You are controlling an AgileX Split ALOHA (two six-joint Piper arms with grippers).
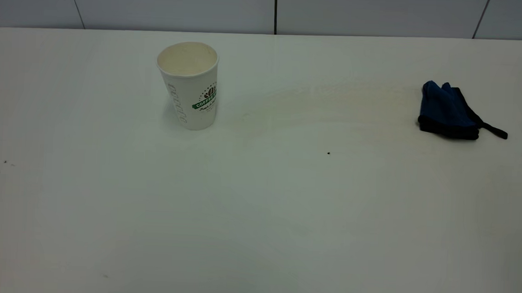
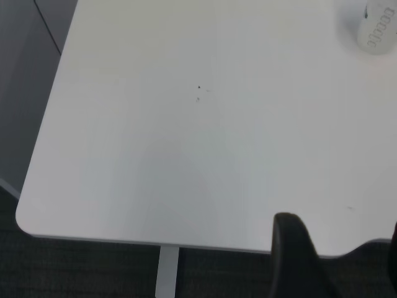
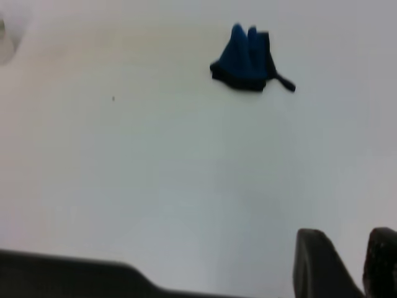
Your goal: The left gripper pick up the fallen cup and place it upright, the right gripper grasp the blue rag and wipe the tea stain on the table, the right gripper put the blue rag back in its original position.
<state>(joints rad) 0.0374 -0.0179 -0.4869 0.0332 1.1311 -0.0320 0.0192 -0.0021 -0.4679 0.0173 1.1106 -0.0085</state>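
- We see the paper coffee cup [image 1: 188, 85] standing upright at the desk's [image 1: 258, 217] far left.
- We see the blue rag [image 1: 448, 111] bunched at the far right, a faint tan smear [image 1: 333, 106] between them.
- Left gripper [image 2: 335, 261] and right gripper [image 3: 347, 264] hang at the near edge; both are empty.

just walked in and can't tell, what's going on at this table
Nothing is being handled right now. The white dimpled paper cup stands upright on the white table, and the small dark blue rag lies bunched far off to its right. Only a faint pale tan smear stretches between them. Both grippers sit back near the table's edge, holding nothing: the left gripper and the right gripper.
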